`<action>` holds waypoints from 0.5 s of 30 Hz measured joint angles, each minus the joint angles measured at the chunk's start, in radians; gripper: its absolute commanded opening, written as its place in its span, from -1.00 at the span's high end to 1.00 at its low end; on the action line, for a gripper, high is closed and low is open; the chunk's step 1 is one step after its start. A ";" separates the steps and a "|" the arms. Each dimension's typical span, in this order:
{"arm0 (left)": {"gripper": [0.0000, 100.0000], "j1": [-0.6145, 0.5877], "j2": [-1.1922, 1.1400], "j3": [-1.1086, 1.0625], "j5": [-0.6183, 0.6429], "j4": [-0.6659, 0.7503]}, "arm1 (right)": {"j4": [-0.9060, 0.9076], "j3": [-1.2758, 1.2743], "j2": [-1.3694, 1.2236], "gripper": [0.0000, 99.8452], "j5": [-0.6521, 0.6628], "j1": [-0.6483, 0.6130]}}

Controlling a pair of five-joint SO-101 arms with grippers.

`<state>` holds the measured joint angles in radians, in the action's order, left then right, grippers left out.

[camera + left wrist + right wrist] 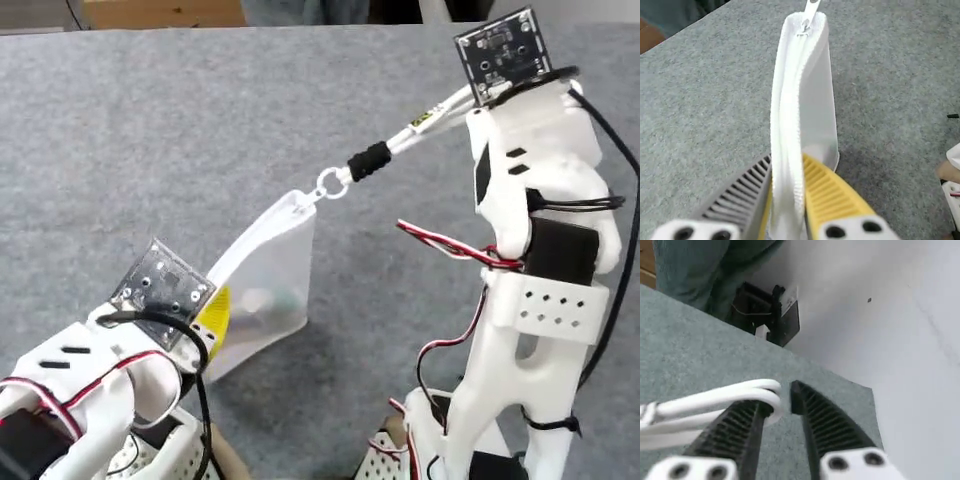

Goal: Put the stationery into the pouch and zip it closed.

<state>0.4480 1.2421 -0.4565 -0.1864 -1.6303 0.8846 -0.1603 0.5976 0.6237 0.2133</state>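
The translucent white pouch [268, 285] is held over the grey mat [150, 150], with stationery dimly visible inside. In the left wrist view the pouch [812, 105] stands on edge, its zipper band [787, 125] running closed up to the slider [803, 26] at the far end. My left gripper [787, 161] is shut on the near end of the pouch, between a grey finger and a yellow finger [214, 312]. A white pull cord [432, 117] with a black bead [367, 161] and a ring [331, 185] leads from the slider to the right arm. My right gripper [785, 394] is shut on the cord loop [771, 390].
The right arm [535, 260] stands tall at the right side of the mat, with red and black wires hanging off it. A wooden edge [160, 12] borders the far left. A black box [765, 312] sits beyond the mat's far edge.
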 measured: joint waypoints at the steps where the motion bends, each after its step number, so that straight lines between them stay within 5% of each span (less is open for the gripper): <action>1: 0.95 -0.006 -0.028 0.002 0.000 0.020 | 0.000 0.000 0.000 0.58 -0.011 0.000; 6: 0.88 -0.054 -0.212 0.041 0.000 0.141 | 0.011 0.000 0.000 0.56 -0.031 0.002; 15: 0.33 -0.061 -0.606 0.287 0.166 0.183 | 0.028 0.000 0.000 0.55 -0.034 0.003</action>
<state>0.3867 0.6360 -0.1695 -0.0207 -1.4477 0.9122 -0.1603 0.5976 0.5900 0.2163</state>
